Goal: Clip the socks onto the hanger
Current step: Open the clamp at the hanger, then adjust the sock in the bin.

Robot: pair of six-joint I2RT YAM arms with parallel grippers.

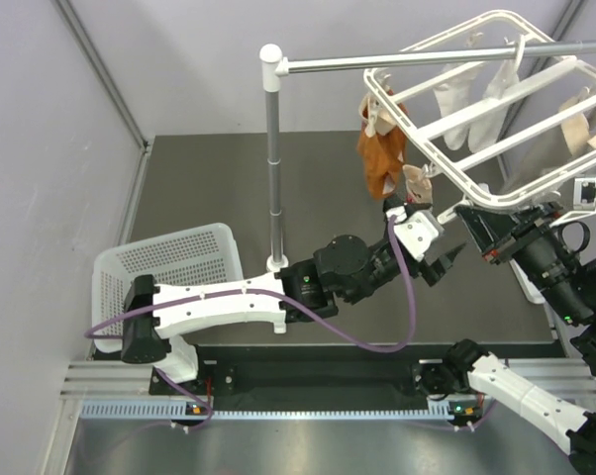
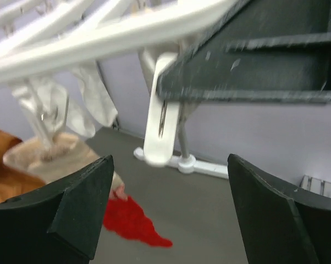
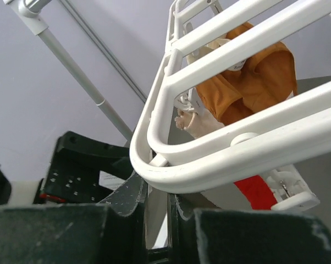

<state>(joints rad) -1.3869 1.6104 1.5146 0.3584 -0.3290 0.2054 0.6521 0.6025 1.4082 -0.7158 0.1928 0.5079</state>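
The right claw (image 3: 157, 204) is pressed together on the near corner rim of the hanger (image 3: 209, 159). The left claw (image 2: 170, 165) is spread wide and pinches nothing. A white peg (image 2: 160, 118) hangs just above and beyond its gap, long axis roughly upright, mouth down. The red sock (image 2: 131, 223) sits below that gap; whether it lies on the table or dangles is unclear. It is best to hold the frame still and take the sock by its cuff before rising to the peg. The hanger tilts, its long axis running up and away from the right claw.
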